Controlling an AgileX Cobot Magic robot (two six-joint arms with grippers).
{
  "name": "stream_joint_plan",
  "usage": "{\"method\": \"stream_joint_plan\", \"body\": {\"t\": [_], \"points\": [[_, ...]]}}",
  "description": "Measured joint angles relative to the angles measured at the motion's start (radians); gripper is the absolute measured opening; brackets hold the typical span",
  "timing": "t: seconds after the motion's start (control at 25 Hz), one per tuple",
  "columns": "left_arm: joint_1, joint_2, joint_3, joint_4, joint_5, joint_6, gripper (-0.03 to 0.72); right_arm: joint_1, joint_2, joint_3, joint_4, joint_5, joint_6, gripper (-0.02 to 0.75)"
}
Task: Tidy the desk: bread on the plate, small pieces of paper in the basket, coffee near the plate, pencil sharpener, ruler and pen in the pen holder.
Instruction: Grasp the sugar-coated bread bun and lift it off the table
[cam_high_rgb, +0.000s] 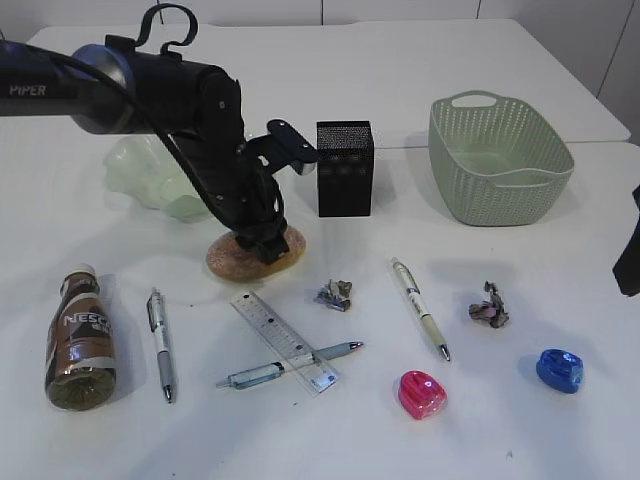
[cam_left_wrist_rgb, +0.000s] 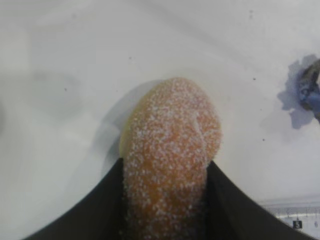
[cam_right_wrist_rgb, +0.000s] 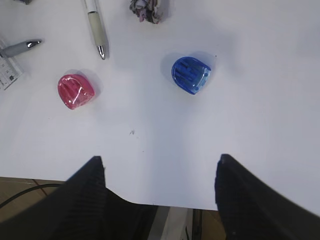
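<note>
Nearest the exterior camera, along the front of the white bench (cam_high_rgb: 480, 60), lie the coffee bottle (cam_high_rgb: 80, 335), the pens, the ruler (cam_high_rgb: 285, 340) and the two sharpeners, all loose.

By size, the green basket (cam_high_rgb: 500, 155) at the back right appears empty; the pale green plate (cam_high_rgb: 150, 180) at the back left is bare as far as it shows behind the arm; the black pen holder (cam_high_rgb: 345, 168) stands between them, its inside hidden from view.

The bread (cam_left_wrist_rgb: 172, 150), a single sugared roll, rests on the bench just in front of the plate. The left hand (cam_high_rgb: 268, 245) is down over it, and the wrist view shows its fingers (cam_left_wrist_rgb: 235, 210) against both sides of the roll, partly closed, so the grip looks made or nearly made, with no lift yet visible. The right hand (cam_right_wrist_rgb: 160, 200) hangs wide open and empty above the bench's front right edge.

The task appears barely started: nothing sits in its place, and the bread seems to be the first item in hand.

Counts: one coffee bottle, one bread, one ruler, three pens (cam_high_rgb: 160, 340) (cam_high_rgb: 290, 365) (cam_high_rgb: 420, 305), one of which lies across the ruler, two sharpeners, pink (cam_high_rgb: 422, 392) and blue (cam_high_rgb: 560, 370), and two crumpled paper scraps (cam_high_rgb: 335, 294) (cam_high_rgb: 488, 306).
</note>
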Motion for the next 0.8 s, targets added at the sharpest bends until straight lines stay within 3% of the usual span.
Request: {"method": "stream_joint_plan", "body": {"t": [0.6, 0.8], "points": [[0.000, -0.095, 0.000, -0.136, 0.102, 0.000, 0.271, 0.000, 0.000, 0.000, 0.000, 0.000, 0.000, 0.533], [0.000, -0.144, -0.066, -0.165, 0.157, -0.002, 0.271, 0.000, 0.000, 0.000, 0.000, 0.000, 0.000, 0.533]]}}
